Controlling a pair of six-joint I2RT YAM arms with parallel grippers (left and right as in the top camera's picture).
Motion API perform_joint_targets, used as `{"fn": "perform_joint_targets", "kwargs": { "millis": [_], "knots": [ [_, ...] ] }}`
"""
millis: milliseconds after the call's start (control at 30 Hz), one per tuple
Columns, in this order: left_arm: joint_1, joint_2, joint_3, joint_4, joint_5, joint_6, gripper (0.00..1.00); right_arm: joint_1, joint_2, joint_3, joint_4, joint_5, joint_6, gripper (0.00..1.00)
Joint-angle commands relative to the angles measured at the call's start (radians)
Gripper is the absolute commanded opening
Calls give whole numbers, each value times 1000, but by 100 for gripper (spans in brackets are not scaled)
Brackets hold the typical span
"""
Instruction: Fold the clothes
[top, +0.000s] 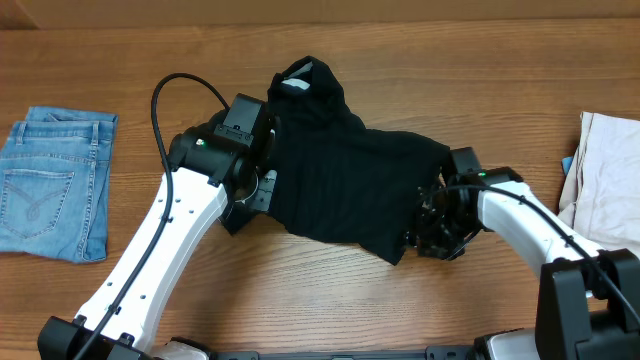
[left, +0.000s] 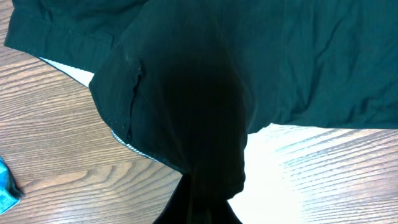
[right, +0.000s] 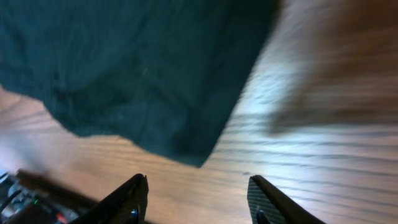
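Note:
The black garment (top: 350, 185) lies crumpled across the middle of the table, its neck with a small white label (top: 297, 84) at the far side. My left gripper (top: 262, 185) is at the garment's left edge, shut on a bunch of the black fabric (left: 199, 124), which hangs from the jaws in the left wrist view. My right gripper (top: 430, 232) is at the garment's lower right corner. In the right wrist view its fingers (right: 198, 196) are open and empty, just short of the black cloth's corner (right: 186, 149).
Light-blue denim jeans (top: 55, 180) lie folded at the left edge. A cream garment (top: 605, 180) sits at the right edge. A bit of teal cloth (left: 6, 186) shows at the left of the left wrist view. Bare wooden table (top: 320, 290) lies in front.

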Motion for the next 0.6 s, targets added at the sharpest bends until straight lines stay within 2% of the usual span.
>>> {"fn": "perform_joint_targets", "kwargs": {
  "millis": [0,133,233,267,333,367,500,567],
  "knots": [
    [-3,-5,-3,4,8,-6,4,58,-6,-49,79,-52,61,65],
    [-3,-5,-3,0,9,-5,4,102,9,-100,235,-38,133,69],
    [-3,-5,-3,0,9,-2,4,103,40,-103,243,8,160,67],
    [-3,-5,-3,0,9,-2,4,102,52,-103,250,14,160,57],
    [-3,-5,-3,0,8,-2,4,102,54,-103,257,32,160,13],
    [-3,-5,-3,-3,8,-2,4,102,54,-103,256,41,163,4],
    [-3,-5,-3,-43,9,-3,4,11,54,-51,156,247,182,4],
    [-3,-5,-5,-63,38,-11,4,-101,53,46,52,359,174,4]
  ]
}}
